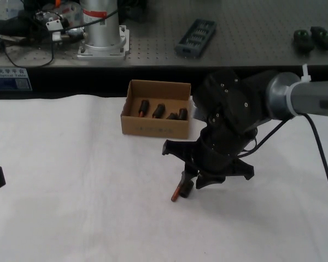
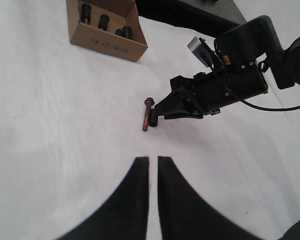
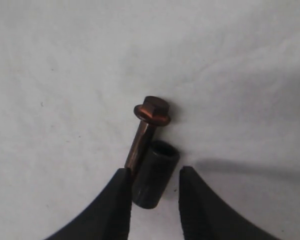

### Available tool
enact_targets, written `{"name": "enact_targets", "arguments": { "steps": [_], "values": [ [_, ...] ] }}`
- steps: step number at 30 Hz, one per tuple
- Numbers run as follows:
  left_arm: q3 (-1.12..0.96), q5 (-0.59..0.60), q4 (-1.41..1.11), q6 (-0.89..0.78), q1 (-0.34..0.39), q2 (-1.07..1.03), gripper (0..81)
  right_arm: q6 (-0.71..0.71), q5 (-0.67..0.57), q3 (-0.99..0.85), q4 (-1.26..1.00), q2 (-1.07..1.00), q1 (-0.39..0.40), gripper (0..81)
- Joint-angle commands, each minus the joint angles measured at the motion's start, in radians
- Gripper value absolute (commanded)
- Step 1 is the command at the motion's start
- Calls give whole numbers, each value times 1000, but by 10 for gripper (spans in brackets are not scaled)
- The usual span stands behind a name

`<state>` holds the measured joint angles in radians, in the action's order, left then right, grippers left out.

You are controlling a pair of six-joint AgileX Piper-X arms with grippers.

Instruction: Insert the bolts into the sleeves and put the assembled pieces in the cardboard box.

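The right wrist view shows the right hand part open astride a black sleeve, with the bolt lying alongside it, not inside. The high view places both on the worktop near the box, which holds four pieces. The left hand is nearly closed and empty.

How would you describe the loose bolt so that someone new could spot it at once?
On the white cloth, nearer the arms than the cardboard box, look at the tip of the right gripper. The bolt lies there beside a black sleeve. It is copper-coloured with a flanged hex head, and unlike the pieces in the box it lies bare on the cloth.
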<state>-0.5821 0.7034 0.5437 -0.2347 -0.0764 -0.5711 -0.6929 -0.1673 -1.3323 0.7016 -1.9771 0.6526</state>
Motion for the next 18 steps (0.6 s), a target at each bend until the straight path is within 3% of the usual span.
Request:
{"name": "enact_targets", "arguments": {
  "steps": [1,18],
  "values": [
    [-2,-3,-7,3,-1,7,53,-10,1,-13,5,-9,-3,253],
    [-2,-3,-7,3,-1,-51,53,-77,-6,-13,-7,-51,-3,253]
  ]
}}
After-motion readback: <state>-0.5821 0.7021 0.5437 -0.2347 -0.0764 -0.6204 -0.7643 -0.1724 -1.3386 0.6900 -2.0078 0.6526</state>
